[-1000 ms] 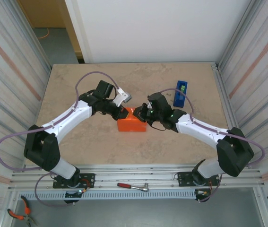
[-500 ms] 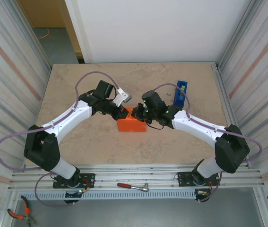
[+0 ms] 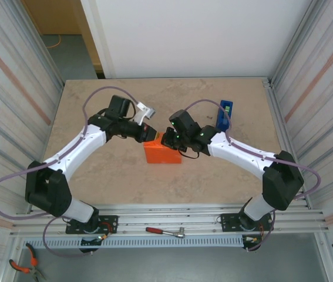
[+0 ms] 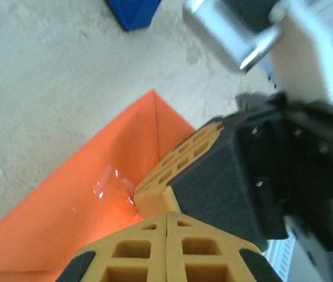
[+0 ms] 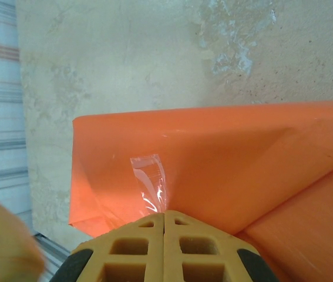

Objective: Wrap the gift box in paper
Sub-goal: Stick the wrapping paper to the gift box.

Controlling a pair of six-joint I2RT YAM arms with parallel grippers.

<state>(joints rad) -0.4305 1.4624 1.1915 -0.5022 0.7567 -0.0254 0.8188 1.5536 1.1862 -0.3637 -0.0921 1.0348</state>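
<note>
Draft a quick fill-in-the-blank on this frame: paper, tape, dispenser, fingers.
1. The paper folded up at the middle of the scene is ___ in colour.
2. The tape dispenser standing beyond the right arm is ___.
3. A clear strip of ___ sticks to the paper just ahead of the right gripper.
4. The left gripper and the right gripper both have their fingers ___.

Missing words: orange; blue; tape; shut.

Right fingers [image 5: 208, 254] still over the paper [image 3: 163, 154]; left fingers [image 4: 125, 254] farther back and left.
</note>
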